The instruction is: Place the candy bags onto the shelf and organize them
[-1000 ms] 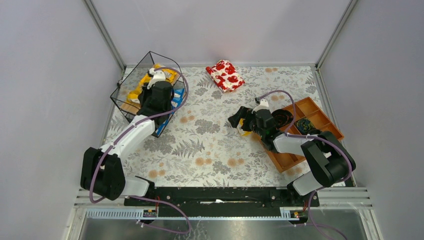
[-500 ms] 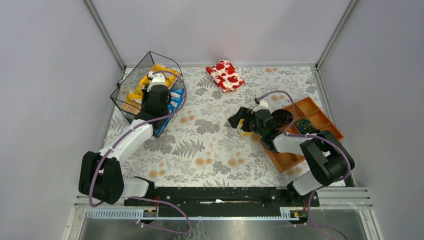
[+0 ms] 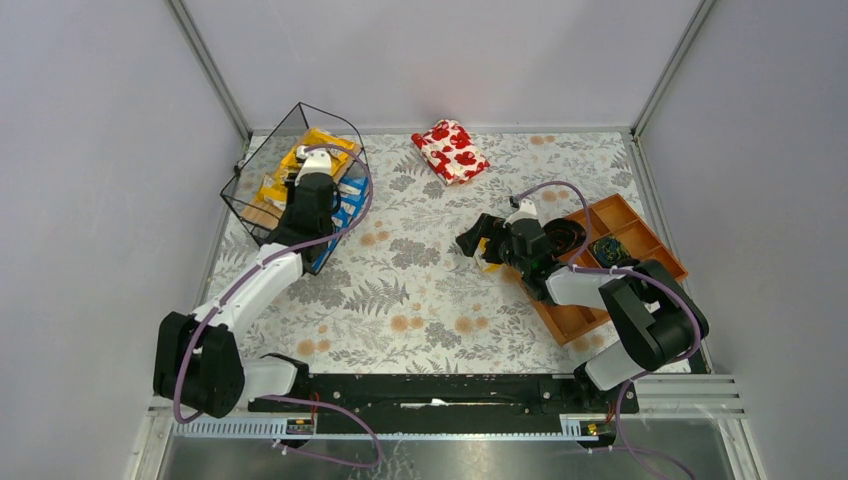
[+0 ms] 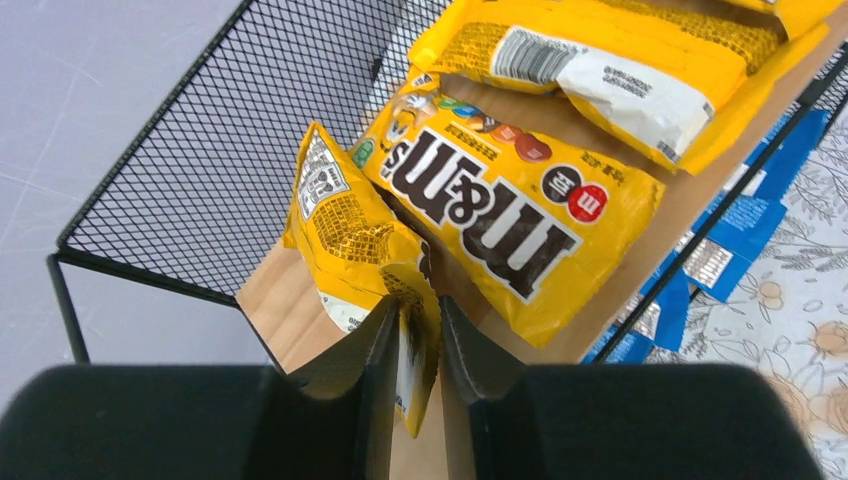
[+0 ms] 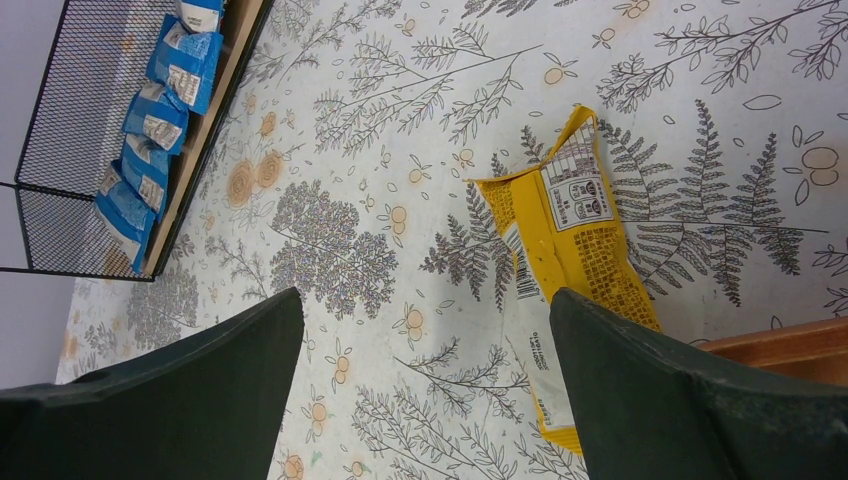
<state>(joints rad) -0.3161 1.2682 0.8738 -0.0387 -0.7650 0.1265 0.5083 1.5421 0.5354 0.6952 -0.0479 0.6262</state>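
The shelf [image 3: 240, 190] is a black wire rack with wooden tiers at the back left. Its top tier [image 4: 290, 310] holds yellow M&M's bags [image 4: 510, 205], and several blue bags [image 4: 735, 230] line the lower tier. My left gripper [image 4: 415, 335] is starting to open on the edge of a yellow bag [image 4: 345, 235] over the top tier. My right gripper [image 5: 425, 330] is open just above the tablecloth, beside one yellow bag [image 5: 570, 240] lying flat next to the tray. This bag also shows in the top view [image 3: 490, 262].
An orange-brown compartment tray [image 3: 620, 215] with dark items lies at the right, under my right arm. A red-and-white floral pouch [image 3: 451, 150] lies at the back centre. Grey walls close in on three sides. The shelf's blue bags also show in the right wrist view [image 5: 160, 120].
My left gripper has shifted slightly over the shelf with the yellow bag. The right arm has not moved.
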